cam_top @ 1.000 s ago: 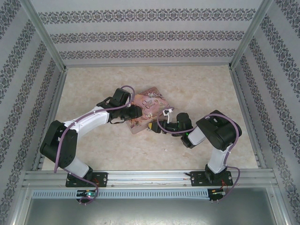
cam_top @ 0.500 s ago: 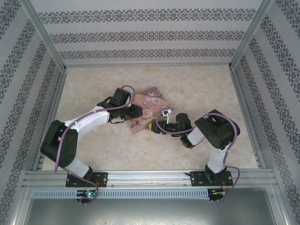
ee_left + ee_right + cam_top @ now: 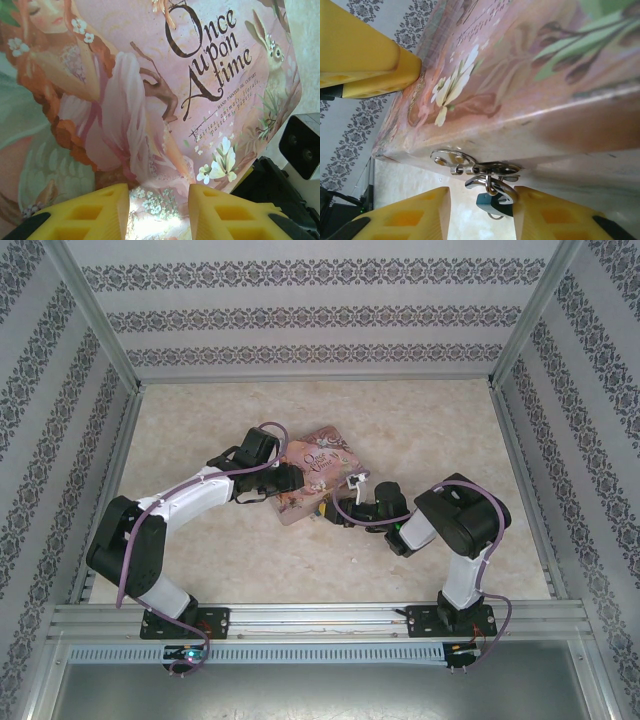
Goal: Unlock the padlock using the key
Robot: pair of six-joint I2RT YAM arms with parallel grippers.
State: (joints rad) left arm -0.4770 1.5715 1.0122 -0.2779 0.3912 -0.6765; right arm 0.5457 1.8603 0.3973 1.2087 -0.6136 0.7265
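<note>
Near right, low over the bench [image 3: 420, 430]: right end effector [image 3: 328, 508], pointed left at the near-right side of the pink tin [image 3: 318, 465]. Jaws apart, clamped on nothing, yellow fingers [image 3: 402, 215] straddling the padlock [image 3: 490, 202]. One finger touching or just beside its teal body, the other apart from it. Padlock hooked by its thin shackle through the silvery hasp [image 3: 470, 167] on the tin's side wall, close above the bench.

Farther in and to the left: left end effector [image 3: 159, 200], tips set on the tin's illustrated lid near its left edge. Jaws part-way apart there too, lid artwork showing between them, nothing pinched.

Beyond the tin, more marbled bench, then the patterned wall [image 3: 320, 315] at the far end.
</note>
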